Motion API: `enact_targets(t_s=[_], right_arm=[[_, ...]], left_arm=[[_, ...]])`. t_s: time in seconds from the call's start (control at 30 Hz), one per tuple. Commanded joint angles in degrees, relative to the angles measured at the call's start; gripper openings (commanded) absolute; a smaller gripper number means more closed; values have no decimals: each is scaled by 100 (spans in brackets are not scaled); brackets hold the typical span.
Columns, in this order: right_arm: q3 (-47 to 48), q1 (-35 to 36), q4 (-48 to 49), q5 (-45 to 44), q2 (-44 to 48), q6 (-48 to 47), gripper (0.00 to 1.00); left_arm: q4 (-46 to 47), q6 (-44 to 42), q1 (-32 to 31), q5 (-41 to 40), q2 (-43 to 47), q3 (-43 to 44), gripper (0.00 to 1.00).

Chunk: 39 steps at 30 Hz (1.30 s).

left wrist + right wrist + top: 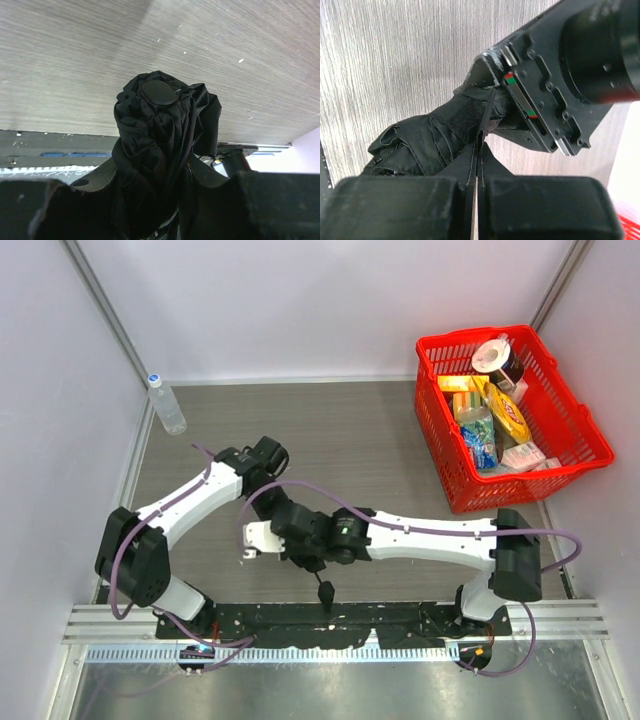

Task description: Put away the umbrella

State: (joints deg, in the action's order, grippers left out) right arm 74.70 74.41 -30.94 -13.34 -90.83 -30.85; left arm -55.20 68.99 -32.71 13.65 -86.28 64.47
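Left claw [150, 196]: clamped round the lower body of the umbrella [157, 125], a furled black bundle held over the near-middle of the surface [75, 60], capped tip pointing outward. Right claw [477, 167]: fingers pressed all but together, apparently nipping a thin fabric tab beside the Velcro strap [465, 120] (I can't quite confirm it from here). Handling, by my reckoning: light, squashy and slippery cloth outside, stiff ribs and shaft within, so best gripped round the bundle's middle, not by loose folds.
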Motion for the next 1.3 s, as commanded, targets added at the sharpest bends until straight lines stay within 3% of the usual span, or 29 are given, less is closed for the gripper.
enact_targets(t_s=[0.0, 0.2, 0.43, 0.67, 0.87, 0.93, 0.97, 1.2, 1.23, 1.27], right_arm=[[993, 802, 283, -316, -268, -755, 1], [1292, 1216, 28, -1038, -699, -1178, 1], [1048, 1391, 167, -1486, -656, -1685, 8], [-217, 1901, 694, -1952, -339, -3171, 1], [-526, 2323, 484, -2515, -348, -3269, 2], [-570, 2385, 431, -2559, -365, -3226, 9], [-570, 2394, 474, -2559, -374, -3173, 21], [10, 2044, 703, -2981, -148, -1830, 32], [-60, 1964, 834, -2851, 54, -1436, 37], [-191, 1754, 1044, -2623, 500, -1293, 51]], left_arm=[[195, 396, -148, -442, 23, 434, 0], [-930, 395, -166, -442, -152, 1244, 0], [-835, 414, -201, 58, 138, 980, 0], [-1984, -96, -236, 375, -284, 1718, 0], [-2320, 255, -579, 420, -443, 1691, 0], [-2215, 430, -631, 270, -267, 1762, 0], [-2145, 527, -649, 209, -206, 1797, 0], [-1584, 677, -658, -274, 207, 1631, 0], [-1242, 625, -640, -467, 313, 1509, 0], [-1056, 589, -579, -660, 435, 1368, 0]])
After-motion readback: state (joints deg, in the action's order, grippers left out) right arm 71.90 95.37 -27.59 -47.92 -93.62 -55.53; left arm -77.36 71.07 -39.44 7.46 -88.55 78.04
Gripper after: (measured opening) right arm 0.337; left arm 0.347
